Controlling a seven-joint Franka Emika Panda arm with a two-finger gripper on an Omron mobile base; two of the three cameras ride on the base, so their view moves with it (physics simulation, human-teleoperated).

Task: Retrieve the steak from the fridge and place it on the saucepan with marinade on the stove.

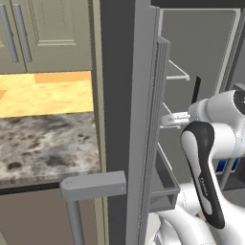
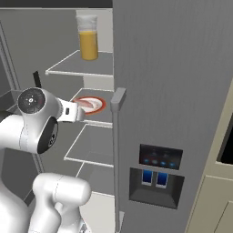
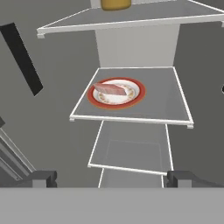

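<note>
While end effector hangs wide open, holding nothing, steak lies on red-rimmed plate, mid-frame in hand view, on middle fridge shelf. You should expect soft, slick, floppy meat; pinch across narrow middle. Shelves flat, grey, smooth; plate round, glossy.

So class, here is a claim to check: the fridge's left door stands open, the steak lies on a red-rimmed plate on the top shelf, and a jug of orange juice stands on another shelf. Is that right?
Not quite. The steak on its red-rimmed plate lies on the middle shelf, not the top one. The top shelf carries the jug of orange juice. The hand view shows it, as does the right base view. The rest stands.
</note>
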